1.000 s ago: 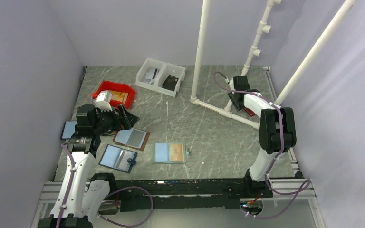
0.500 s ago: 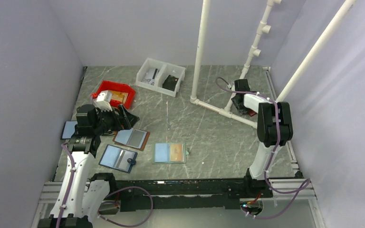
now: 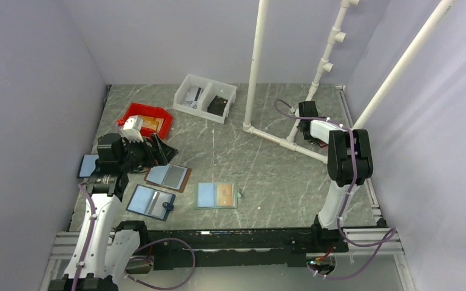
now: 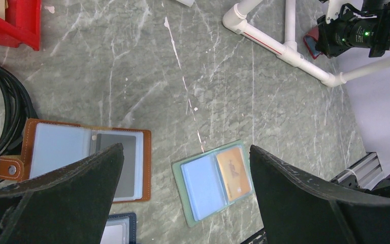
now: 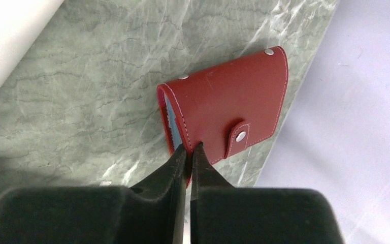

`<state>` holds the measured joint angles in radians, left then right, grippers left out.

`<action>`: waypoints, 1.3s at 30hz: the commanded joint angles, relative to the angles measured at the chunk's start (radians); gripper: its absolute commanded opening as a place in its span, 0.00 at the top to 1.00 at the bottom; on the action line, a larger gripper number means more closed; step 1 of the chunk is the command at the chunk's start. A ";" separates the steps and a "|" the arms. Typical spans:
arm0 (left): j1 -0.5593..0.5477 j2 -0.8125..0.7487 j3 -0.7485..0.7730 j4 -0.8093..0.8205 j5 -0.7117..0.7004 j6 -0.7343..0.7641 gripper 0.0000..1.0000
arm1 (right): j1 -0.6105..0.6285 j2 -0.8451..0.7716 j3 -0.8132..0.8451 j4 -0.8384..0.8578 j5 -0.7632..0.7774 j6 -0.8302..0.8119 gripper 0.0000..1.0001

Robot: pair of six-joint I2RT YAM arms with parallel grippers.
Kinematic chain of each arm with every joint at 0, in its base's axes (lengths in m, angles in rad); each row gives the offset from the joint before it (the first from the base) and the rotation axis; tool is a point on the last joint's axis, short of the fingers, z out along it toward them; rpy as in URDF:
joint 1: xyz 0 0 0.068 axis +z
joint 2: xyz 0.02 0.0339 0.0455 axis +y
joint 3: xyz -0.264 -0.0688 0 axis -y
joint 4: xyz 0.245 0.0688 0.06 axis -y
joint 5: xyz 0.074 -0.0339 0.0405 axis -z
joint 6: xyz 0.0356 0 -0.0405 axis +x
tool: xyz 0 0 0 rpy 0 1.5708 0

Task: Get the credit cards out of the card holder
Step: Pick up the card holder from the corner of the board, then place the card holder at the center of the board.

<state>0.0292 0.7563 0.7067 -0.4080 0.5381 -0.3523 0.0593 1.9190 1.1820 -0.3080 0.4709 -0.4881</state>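
The card holder [image 5: 228, 104] is a folded red wallet with a snap tab, lying at the table's far right edge by the wall. My right gripper [image 5: 189, 147] is shut on the near edge of its top cover. A thin pale blue strip [image 5: 169, 121] shows between the covers; the credit cards are otherwise hidden inside. In the left wrist view the card holder [image 4: 312, 43] peeks out beside the right gripper [image 4: 330, 38]. My left gripper [image 4: 186, 148] hangs open above the table on the left, holding nothing. From the top camera the right gripper [image 3: 308, 129] sits behind the white pipe.
A brown holder [image 3: 167, 176], a dark blue holder [image 3: 150, 201] and a teal holder [image 3: 217, 195] with an orange card lie open at the front left. A red bin [image 3: 147, 119] and a white bin [image 3: 205, 97] stand behind. A white pipe frame [image 3: 279, 140] crosses beside the right gripper.
The right gripper's jaws have come together on the red card holder's edge, and its arm shifted slightly back. The left arm has not moved.
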 commanded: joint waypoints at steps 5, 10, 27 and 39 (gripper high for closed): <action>-0.004 -0.015 -0.001 0.036 0.029 0.016 0.01 | -0.007 -0.161 -0.029 0.007 -0.059 0.002 1.00; -0.004 -0.015 -0.001 0.037 0.029 0.017 0.00 | -0.006 -0.259 -0.043 0.010 -0.108 0.002 1.00; -0.003 0.005 -0.001 0.044 0.037 0.020 0.01 | 0.159 -0.624 -0.217 -0.118 -0.631 -0.122 1.00; -0.003 0.012 -0.013 0.092 0.145 0.004 0.01 | 0.556 -0.481 -0.237 -0.364 -0.776 -0.311 0.66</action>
<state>0.0292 0.7696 0.7006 -0.3759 0.6151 -0.3534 0.5339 1.3891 0.9100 -0.5457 -0.2028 -0.7074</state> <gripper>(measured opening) 0.994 0.219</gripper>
